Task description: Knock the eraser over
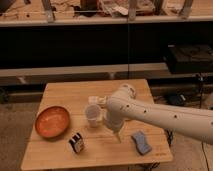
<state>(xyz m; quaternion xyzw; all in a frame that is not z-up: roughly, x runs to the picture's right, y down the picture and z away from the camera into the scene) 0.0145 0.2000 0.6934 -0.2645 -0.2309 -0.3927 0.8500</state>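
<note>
Near front edge of pale wooden table: small black block eraser, white and orange stripes. Left edge: round orange bowl. Centre: clear cup, white gripper beside. Front right corner: flat blue pad.

Gripper above table, right of clear cup; eraser upright, apart, near bowl.

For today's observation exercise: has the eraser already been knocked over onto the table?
No: the eraser stands upright near the table's front edge, left of the gripper, which is apart from it.
</note>
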